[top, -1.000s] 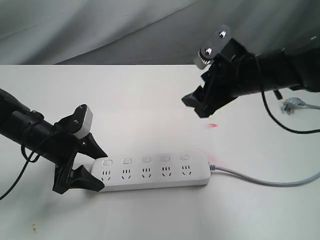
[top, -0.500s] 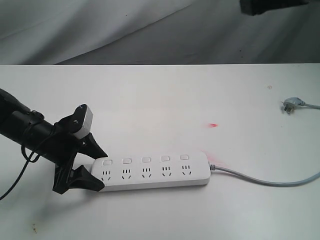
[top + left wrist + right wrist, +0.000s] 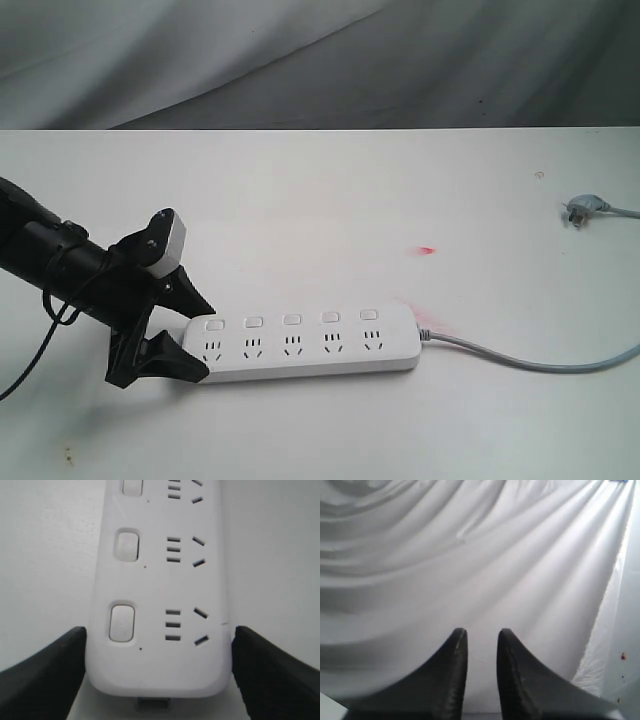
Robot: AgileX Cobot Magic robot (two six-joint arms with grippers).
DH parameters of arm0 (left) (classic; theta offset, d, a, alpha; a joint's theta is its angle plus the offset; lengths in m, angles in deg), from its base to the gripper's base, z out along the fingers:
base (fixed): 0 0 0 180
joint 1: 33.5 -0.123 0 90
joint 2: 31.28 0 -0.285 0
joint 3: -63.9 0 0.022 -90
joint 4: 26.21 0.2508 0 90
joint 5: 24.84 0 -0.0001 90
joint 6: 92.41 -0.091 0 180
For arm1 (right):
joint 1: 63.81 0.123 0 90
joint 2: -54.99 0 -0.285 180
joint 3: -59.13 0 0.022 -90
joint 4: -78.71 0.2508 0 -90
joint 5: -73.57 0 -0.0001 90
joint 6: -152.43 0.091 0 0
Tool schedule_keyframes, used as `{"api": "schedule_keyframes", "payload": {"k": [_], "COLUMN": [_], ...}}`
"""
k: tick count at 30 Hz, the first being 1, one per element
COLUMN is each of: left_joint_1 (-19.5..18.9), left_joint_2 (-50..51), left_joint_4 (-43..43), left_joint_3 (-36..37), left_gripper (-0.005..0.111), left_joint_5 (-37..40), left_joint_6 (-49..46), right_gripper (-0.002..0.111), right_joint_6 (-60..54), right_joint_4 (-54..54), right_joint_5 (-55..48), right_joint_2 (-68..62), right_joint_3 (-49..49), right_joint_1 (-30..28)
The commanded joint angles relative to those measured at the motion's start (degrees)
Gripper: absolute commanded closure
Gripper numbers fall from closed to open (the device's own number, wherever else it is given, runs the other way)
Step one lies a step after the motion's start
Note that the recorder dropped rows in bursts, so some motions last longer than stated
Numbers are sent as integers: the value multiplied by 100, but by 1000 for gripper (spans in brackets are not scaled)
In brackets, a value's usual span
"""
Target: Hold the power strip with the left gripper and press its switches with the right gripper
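Observation:
The white power strip (image 3: 310, 345) lies on the white table (image 3: 330, 200), its row of small switches (image 3: 291, 319) along the far edge. My left gripper (image 3: 198, 340) straddles the strip's left end, one black finger against each long side. The left wrist view shows that end of the strip (image 3: 160, 580) between the fingers (image 3: 55, 665), with the nearest switch (image 3: 122, 622) just ahead of my left gripper (image 3: 159, 632). My right gripper (image 3: 481, 632) is out of the exterior view; its fingers stand narrowly apart, empty, facing grey cloth.
The strip's grey cord (image 3: 520, 360) runs off to the right edge. A small grey plug (image 3: 583, 210) lies at the far right of the table. A red spot (image 3: 427, 250) marks the tabletop. Draped grey cloth (image 3: 300, 60) hangs behind the table.
The right arm has risen from above the strip's right end and left the exterior view. The left gripper and the strip have not moved.

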Motion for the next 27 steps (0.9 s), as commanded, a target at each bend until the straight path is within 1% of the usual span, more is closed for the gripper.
{"api": "schedule_keyframes", "payload": {"k": [1, 3, 5, 8, 14, 20, 27], "left_joint_1": [33, 33, 33, 33, 33, 33, 33], "left_joint_2": [14, 14, 14, 14, 14, 14, 14], "left_joint_4": [107, 107, 107, 107, 107, 107, 107], "left_joint_3": [5, 5, 5, 5, 5, 5, 5], "left_gripper": [59, 59, 59, 59, 59, 59, 59], "left_joint_5": [-90, -90, -90, -90, -90, -90, -90], "left_joint_6": [-50, -50, -50, -50, -50, -50, -50], "right_gripper": [101, 108, 108, 108, 108, 108, 108], "right_joint_6": [41, 54, 269, 655, 1417, 1556, 1556], "right_joint_4": [-320, -724, -973, -918, -904, -904, -904], "right_joint_5": [-476, -542, -509, -498, -937, -1005, -958], "right_joint_2": [531, 828, 1119, 1426, 1948, 2293, 2398], "right_joint_3": [22, 22, 22, 22, 22, 22, 22], "right_joint_1": [0, 0, 0, 0, 0, 0, 0]}}
